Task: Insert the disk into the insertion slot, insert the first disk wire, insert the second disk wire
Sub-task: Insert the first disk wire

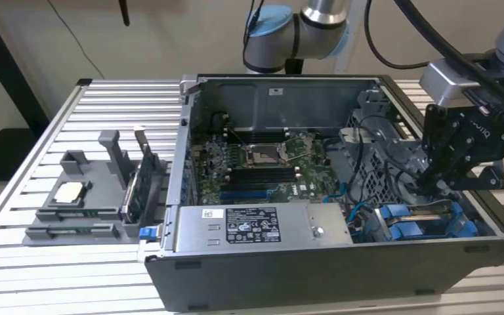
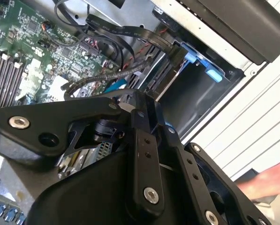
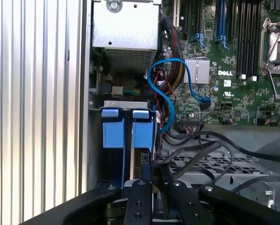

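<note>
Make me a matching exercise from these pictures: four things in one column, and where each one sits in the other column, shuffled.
Things:
1 gripper
2 power-supply box
3 blue cable
4 grey parts stand

Places:
A on the slatted table, outside the case
B looped beside the motherboard
C above the blue-fitted insertion slot
D along the case's near wall in the exterior view

Pairs: 1-C, 2-D, 3-B, 4-A.

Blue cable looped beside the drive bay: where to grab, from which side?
Take the blue cable at the top of its arch, which seems to stand clear between the power-supply box and the silver heatsink. Come in through the open side of the computer case, closing across the cable. Its lower run dives among black wires, so looks harder to reach.
</note>
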Available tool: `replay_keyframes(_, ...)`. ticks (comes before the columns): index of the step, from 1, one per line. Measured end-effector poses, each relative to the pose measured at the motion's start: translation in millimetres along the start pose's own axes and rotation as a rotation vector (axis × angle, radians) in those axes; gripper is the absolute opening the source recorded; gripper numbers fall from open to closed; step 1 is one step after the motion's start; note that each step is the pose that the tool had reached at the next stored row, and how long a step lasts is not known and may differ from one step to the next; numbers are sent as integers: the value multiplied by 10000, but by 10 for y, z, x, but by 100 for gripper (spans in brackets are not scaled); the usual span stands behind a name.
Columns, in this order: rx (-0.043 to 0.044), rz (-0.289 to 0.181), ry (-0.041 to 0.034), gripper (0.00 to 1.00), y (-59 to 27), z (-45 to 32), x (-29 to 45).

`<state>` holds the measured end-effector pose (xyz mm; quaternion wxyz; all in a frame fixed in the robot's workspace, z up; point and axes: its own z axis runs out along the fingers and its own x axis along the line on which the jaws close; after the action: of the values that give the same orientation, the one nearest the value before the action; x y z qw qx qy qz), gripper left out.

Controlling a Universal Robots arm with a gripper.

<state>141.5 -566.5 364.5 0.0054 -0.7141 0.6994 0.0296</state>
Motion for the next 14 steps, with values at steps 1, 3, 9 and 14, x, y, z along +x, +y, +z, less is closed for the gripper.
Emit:
replay_keyframes(1,-63,5,-1,19,1,0,0)
replay_keyframes(3,-91,8,-3,19,2,0,0)
replay_keyframes(9,-168,10,-4,19,1,0,-1)
replay_keyframes(14,-173,11,-5,19,-1,7,0)
